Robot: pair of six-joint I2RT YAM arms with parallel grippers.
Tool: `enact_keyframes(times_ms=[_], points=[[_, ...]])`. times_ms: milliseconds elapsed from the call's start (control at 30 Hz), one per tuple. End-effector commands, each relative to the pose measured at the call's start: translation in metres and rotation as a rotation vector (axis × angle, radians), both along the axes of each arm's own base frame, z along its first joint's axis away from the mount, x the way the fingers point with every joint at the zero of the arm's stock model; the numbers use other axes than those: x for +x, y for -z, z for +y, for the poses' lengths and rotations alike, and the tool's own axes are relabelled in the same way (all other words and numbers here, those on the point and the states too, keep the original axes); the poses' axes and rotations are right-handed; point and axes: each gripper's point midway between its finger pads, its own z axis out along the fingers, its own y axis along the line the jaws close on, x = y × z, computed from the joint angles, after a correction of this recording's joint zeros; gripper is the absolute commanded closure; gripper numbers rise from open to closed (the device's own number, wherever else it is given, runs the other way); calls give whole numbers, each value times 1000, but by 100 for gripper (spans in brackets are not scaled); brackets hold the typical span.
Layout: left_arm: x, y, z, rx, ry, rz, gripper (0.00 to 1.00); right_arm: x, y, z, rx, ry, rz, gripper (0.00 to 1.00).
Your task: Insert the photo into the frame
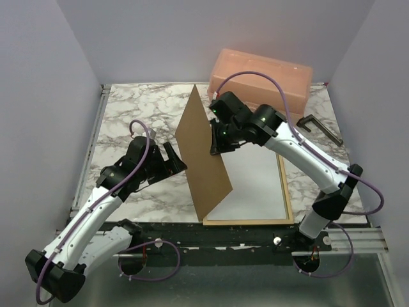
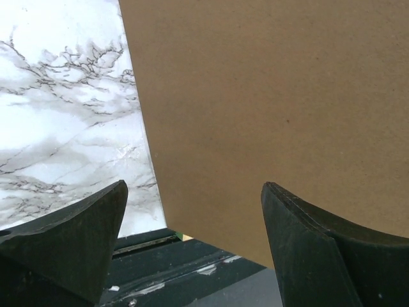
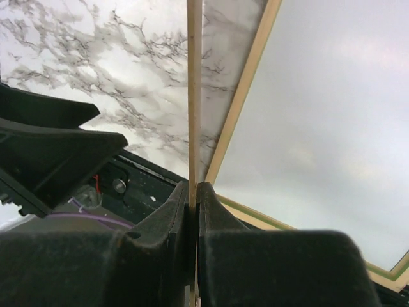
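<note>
The frame lies flat on the marble table with its pale wood back up. Inside it lies the photo, plain white reverse showing. A brown hardboard backing panel stands on edge along the frame's left side, leaning slightly. My right gripper is shut on the panel's top right edge; in the right wrist view its jaws pinch the thin panel edge, with the frame rail and photo beyond. My left gripper is open just left of the panel, its fingers wide apart and empty.
A peach plastic box stands at the back right, behind the right arm. A black handle-like object lies at the right edge. The black rail at the table's near edge runs below the panel's lower corner.
</note>
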Motion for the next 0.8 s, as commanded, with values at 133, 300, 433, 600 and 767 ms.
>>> enact_keyframes(times_ms=[133, 300, 433, 600, 767], points=[[-11, -25, 12, -5, -16, -64, 12, -13, -6, 28, -222, 29, -113, 99], [-16, -42, 11, -42, -7, -100, 12, -23, 6, 43, -270, 12, -131, 99], [-19, -52, 10, -82, -10, -121, 9, -29, 12, 51, -285, -5, -137, 98], [-22, -64, 9, -121, -15, -150, 8, -28, 4, 53, -277, 5, -174, 97], [-24, -68, 10, -127, -15, -154, 8, -24, -10, 48, -258, 27, -214, 98]])
